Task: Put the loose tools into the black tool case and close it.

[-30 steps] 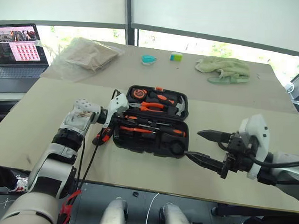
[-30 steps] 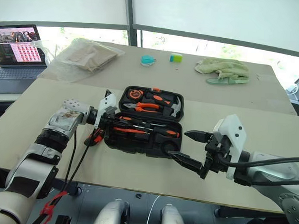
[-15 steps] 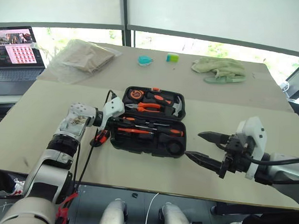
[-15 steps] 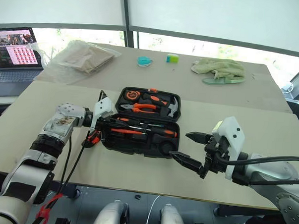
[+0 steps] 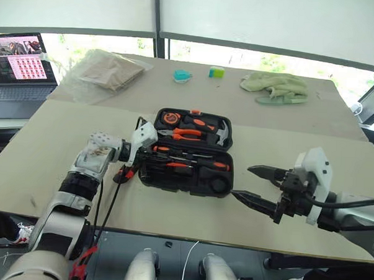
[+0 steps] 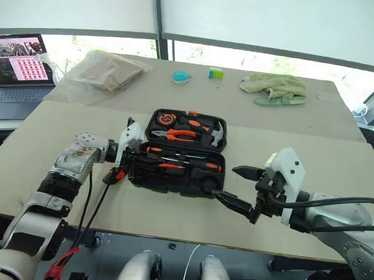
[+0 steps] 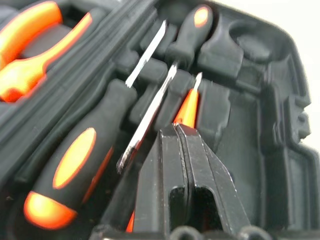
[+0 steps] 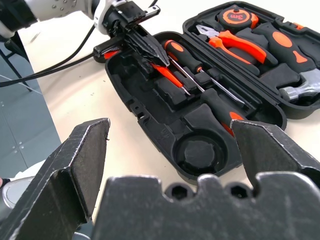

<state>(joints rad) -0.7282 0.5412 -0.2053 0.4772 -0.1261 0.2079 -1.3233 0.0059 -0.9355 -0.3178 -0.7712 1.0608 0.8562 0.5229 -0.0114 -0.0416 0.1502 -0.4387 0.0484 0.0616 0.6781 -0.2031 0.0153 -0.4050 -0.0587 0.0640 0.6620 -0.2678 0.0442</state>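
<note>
Left gripper [image 8: 145, 47], jaws closed and holding nothing, is hovering over the slim screwdriver [image 7: 186, 109] in the case [image 5: 191, 180]. Right gripper [image 5: 256, 185] is waiting wide open, right of it. Judgement: it should press the screwdriver flat before closing.

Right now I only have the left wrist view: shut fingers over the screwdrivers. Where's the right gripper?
Observer: The right gripper is open. It hovers over the table off the near right corner of the case, apart from it.
Operator: Lid up or flat?
Observer: Flat on the table, fully open, with the pliers seated in that far half.
Operator: Round slot filled?
Observer: No, the round slot at the right end of the near half is empty.
</note>
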